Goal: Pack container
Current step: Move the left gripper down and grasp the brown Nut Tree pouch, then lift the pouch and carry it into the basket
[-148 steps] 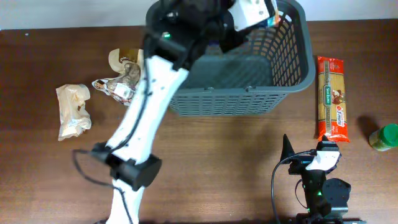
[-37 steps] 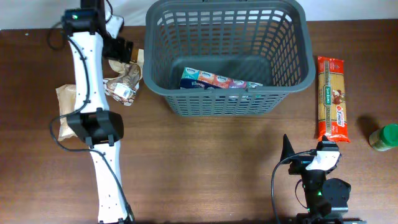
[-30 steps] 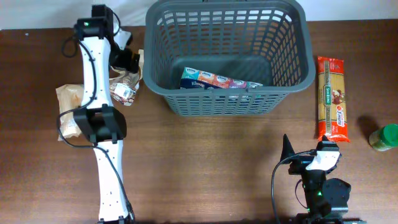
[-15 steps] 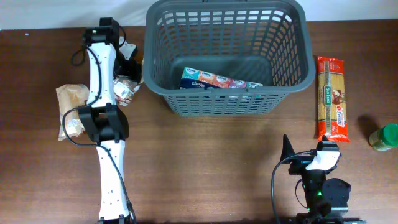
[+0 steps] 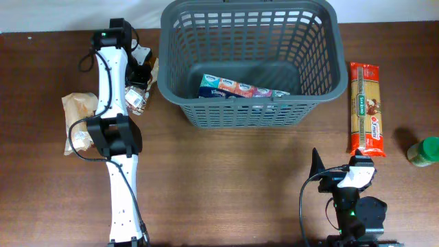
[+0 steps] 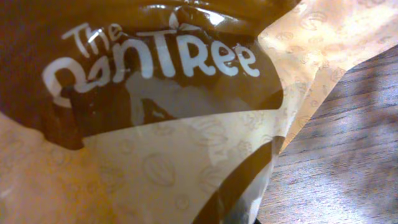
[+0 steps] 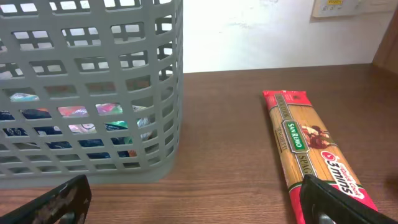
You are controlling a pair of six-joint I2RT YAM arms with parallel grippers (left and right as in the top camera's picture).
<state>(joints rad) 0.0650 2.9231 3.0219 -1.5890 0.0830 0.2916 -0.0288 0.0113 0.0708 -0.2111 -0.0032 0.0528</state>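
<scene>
The container, a dark grey slotted basket [image 5: 247, 113], stands at the back middle of the table and shows at the left of the right wrist view [image 7: 93, 81]. A colourful tissue pack [image 5: 240, 89] lies inside it. My left gripper [image 5: 139, 68] is down on a brown and beige "The PanTree" bag [image 6: 174, 124], just left of the basket. The bag fills the left wrist view and hides the fingers. My right gripper [image 7: 193, 211] is open and empty, low over the table at the front right [image 5: 339, 171].
A long red and yellow spaghetti pack [image 5: 366, 110] lies right of the basket, also in the right wrist view [image 7: 305, 149]. A green-lidded jar [image 5: 424, 151] stands at the far right edge. A beige bag [image 5: 81, 122] lies at the left.
The left arm left the basket, with the tissue pack now lying inside. It swung to the far left and came down onto the brown bag. The right arm has not moved.
</scene>
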